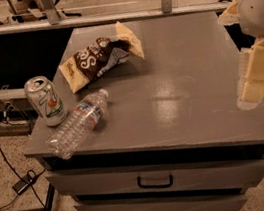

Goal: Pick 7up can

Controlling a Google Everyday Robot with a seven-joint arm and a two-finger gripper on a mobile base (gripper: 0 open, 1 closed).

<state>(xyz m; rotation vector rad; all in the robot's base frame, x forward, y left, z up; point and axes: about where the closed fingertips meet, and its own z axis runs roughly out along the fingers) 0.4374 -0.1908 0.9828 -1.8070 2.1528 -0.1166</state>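
Observation:
The 7up can [45, 101] stands upright near the left edge of the grey cabinet top [181, 94], pale silver with a green and red logo and an opened top. My gripper [256, 78] hangs at the far right of the view, above the cabinet's right edge, far from the can. Its pale yellow fingers [253, 87] point downward.
A clear plastic water bottle [78, 123] lies on its side just right of the can. A brown and cream snack bag [97, 58] lies behind them. The cabinet has drawers with a dark handle [155, 182]. Cables [13, 179] run on the floor at left.

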